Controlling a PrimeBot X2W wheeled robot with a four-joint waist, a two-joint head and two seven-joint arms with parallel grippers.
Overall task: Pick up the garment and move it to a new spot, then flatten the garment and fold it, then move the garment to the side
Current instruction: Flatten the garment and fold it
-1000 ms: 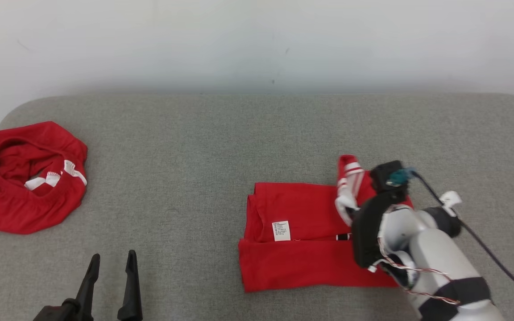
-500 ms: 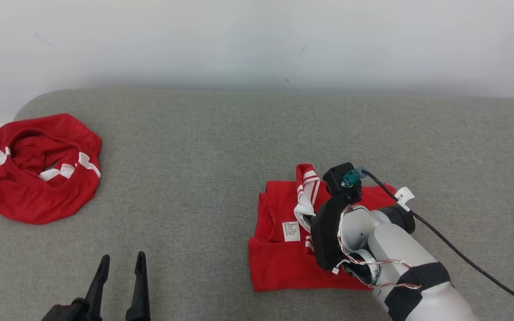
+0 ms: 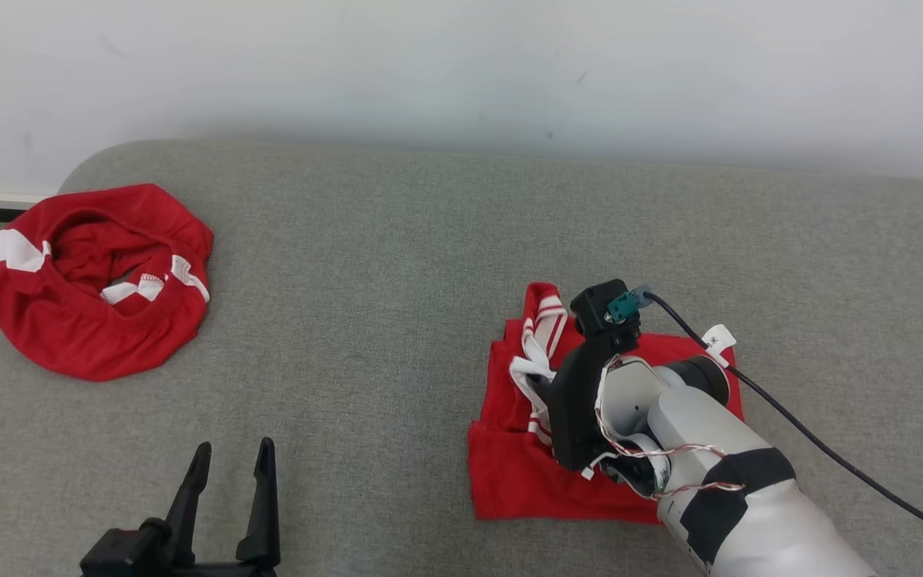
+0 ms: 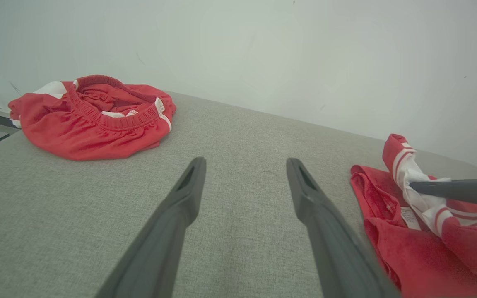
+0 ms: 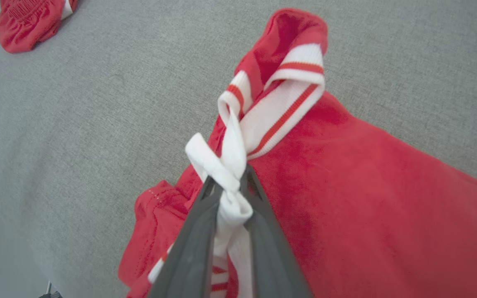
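The garment (image 3: 509, 473) is a red top with white striped trim, lying partly folded on the grey cushion at the right. My right gripper (image 3: 536, 385) is over its left half, shut on the white trim (image 5: 232, 165), which bunches between the two fingers. The striped cuff (image 5: 296, 70) stands up just beyond the fingertips. In the left wrist view the same garment (image 4: 391, 248) lies at the right, with one right finger (image 4: 454, 188) across its trim. My left gripper (image 3: 229, 465) hovers open and empty near the front edge, left of the garment, fingers wide (image 4: 244, 165).
A second red garment (image 3: 93, 320) with white bands lies crumpled at the cushion's far left (image 4: 93, 120). A black cable (image 3: 798, 433) trails from my right wrist to the right. The grey cushion (image 3: 365, 264) ends at a white wall behind.
My right gripper has carried the striped trim leftward across the garment, folding its right part over the label. The head camera has shifted, so the whole scene sits further right. The left gripper stays open.
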